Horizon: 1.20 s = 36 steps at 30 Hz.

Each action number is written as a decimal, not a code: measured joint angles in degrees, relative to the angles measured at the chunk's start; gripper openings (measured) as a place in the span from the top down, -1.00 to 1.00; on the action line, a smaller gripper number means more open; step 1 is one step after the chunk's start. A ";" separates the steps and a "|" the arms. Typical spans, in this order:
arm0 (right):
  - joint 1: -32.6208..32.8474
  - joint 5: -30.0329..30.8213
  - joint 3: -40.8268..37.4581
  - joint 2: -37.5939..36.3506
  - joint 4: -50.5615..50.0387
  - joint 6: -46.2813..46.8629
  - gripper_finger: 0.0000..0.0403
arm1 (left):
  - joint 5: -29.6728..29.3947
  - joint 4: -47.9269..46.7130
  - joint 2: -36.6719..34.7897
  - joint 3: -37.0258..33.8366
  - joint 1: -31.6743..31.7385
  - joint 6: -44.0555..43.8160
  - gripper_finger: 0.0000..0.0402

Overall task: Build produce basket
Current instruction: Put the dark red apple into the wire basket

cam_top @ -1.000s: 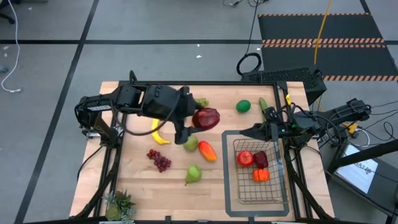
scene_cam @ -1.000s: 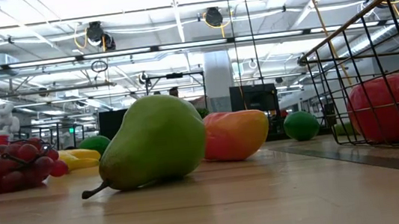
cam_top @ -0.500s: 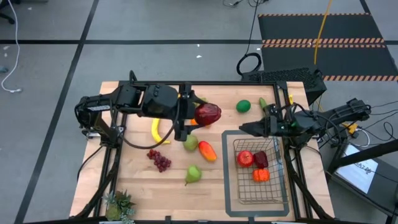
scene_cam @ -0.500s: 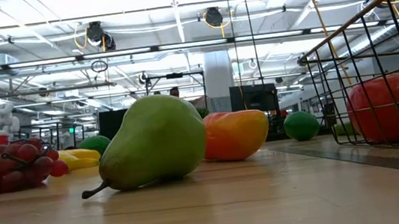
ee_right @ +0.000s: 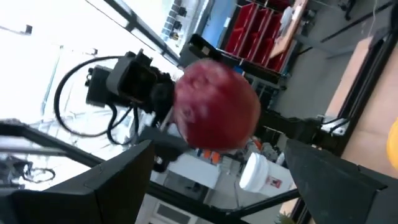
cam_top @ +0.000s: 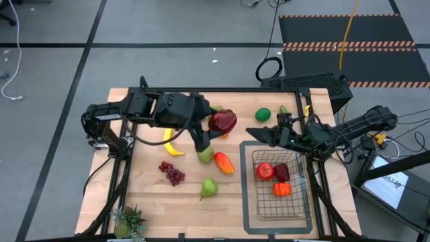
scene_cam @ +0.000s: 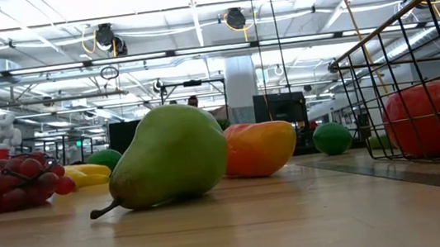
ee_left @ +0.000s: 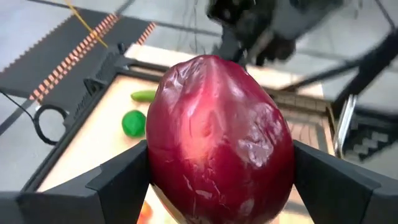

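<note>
So my left gripper [cam_top: 216, 128] has the big dark-red fruit [cam_top: 222, 122] clamped between its fingers [ee_left: 124, 180], spread wide around it, held up above the table [cam_top: 144, 185]. Compared with a second ago it's barely shifted, the fruit sits a touch higher toward the far edge. The real change is my right gripper [cam_top: 250, 133]: it has swung out from over the basket [cam_top: 279, 191] toward the red fruit, fingers [ee_right: 93, 186] wide apart and empty, fruit right in front of them. The basket sits on the right of the table with three reddish pieces in it. Green pear [scene_cam: 170, 156], grapes [scene_cam: 15, 184], banana [cam_top: 171, 144], lime [cam_top: 263, 115] haven't budged.
</note>
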 joint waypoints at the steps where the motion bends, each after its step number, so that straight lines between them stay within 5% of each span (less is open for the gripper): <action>1: -0.11 0.00 0.02 0.12 -0.10 1.32 -0.77 | 0.70 -0.88 0.16 -0.03 -0.16 1.10 -0.73; 7: -2.67 -8.82 0.04 -0.08 -5.10 10.46 -0.77 | 2.20 -3.67 2.55 -0.09 -0.99 9.04 -0.73; 22: -10.29 -23.64 0.06 0.50 -13.93 16.12 -0.77 | 3.95 -2.42 8.41 -0.02 -2.09 8.98 -0.73; 36: -11.45 -28.17 0.06 4.09 -13.77 17.38 -0.77 | 4.05 -2.14 10.41 -0.02 -2.09 9.26 -0.73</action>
